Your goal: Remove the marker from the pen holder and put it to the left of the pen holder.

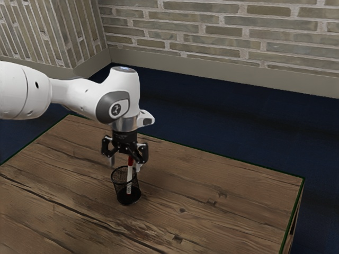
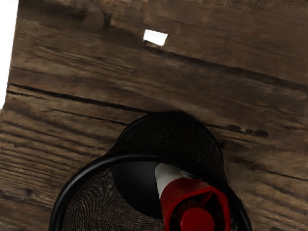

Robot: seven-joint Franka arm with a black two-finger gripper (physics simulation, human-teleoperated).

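The brick wall is big, and the floor is dark blue. The worktop is brown wood. The white arm reaches over it. The black end effector points down, its two fingers wide open, and it has hold of nothing. Just under it, the round black pen holder stands up on the worktop. The marker is in the pen holder, its red end up, poking out over the rim between the open fingers.
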